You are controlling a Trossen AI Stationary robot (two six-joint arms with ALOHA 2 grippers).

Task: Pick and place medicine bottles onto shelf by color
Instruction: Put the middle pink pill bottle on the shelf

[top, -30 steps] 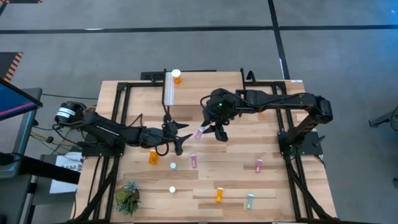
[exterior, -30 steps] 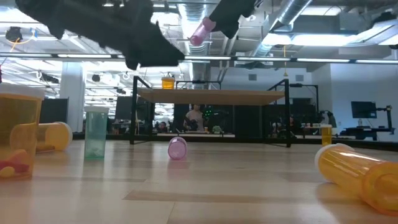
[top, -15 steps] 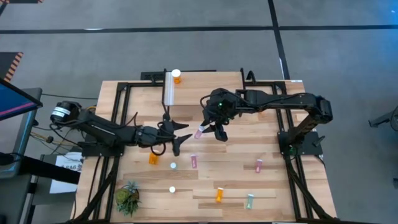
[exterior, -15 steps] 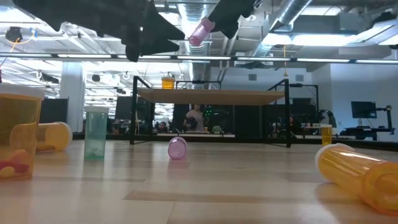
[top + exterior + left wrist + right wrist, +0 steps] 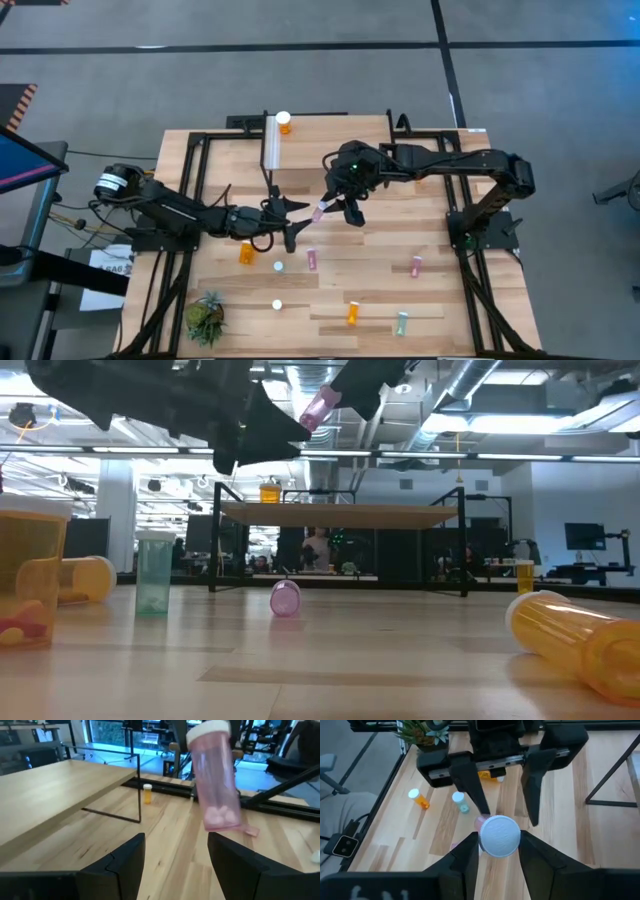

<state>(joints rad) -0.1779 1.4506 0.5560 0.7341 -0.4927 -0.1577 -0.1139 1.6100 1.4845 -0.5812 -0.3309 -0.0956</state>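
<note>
In the right pincer (image 5: 331, 207), a white-capped translucent pink bottle (image 5: 215, 785) hangs tilted.

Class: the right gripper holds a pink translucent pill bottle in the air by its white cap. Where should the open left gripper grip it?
Grip the pink bottle's bare lower body, approaching level from the open left gripper's side; the right gripper covers the cap end.

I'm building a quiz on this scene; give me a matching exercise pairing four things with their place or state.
Things:
1. pink bottle
2. right claw
3. left claw
4. orange bottle

States:
A. open, empty, facing the bottle held in the air
B. stands on the shelf, at one end
C. held aloft, white cap up
D. shut on a bottle

Pairs: 1-C, 2-D, 3-A, 4-B
</note>
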